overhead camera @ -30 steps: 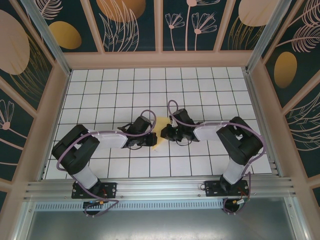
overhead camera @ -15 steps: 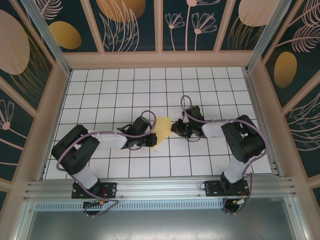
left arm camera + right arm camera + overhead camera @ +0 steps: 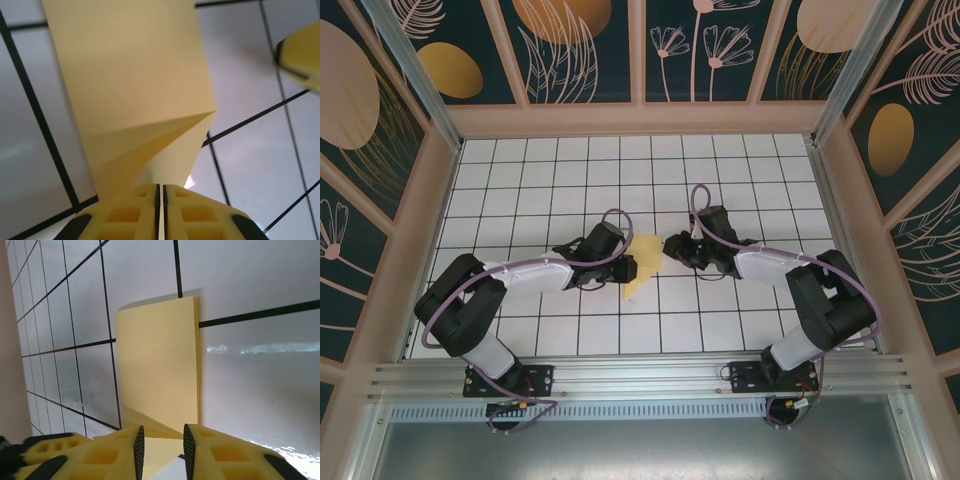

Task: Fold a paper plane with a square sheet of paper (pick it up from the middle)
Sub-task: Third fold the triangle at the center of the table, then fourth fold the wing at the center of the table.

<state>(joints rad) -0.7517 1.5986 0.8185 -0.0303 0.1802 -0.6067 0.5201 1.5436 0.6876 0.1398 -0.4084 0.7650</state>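
white grid-tiled tabletop (image 3: 520,160), boxed in by dark panels painted with leaves and flowers, carries the work at its middle. the square sheet of thin pale-yellow paper (image 3: 642,265) lies there between the two arms, already doubled into a narrow oblong. in the right wrist view it (image 3: 157,365) shows stacked layers along one long edge, and in the left wrist view it (image 3: 130,75) shows a slanting crease where one corner lifts off the tiles.

judging by that, the first folds are made and the near end tapers to a point, but i see no centre spine and no wings, so most of the plane is yet to be folded.

the left arm's black two-finger gripper with yellow pads (image 3: 623,268) sits at the sheet's left side. close up (image 3: 160,187), its jaws stand pressed together with a hairline slit, and the raised corner runs down into them, so it looks like a pinch on the paper.

the right arm's matching black and yellow gripper (image 3: 672,248) is at the far right corner. its jaws (image 3: 161,432) stand apart, the sheet's near end lying just under and ahead of them, unclamped.
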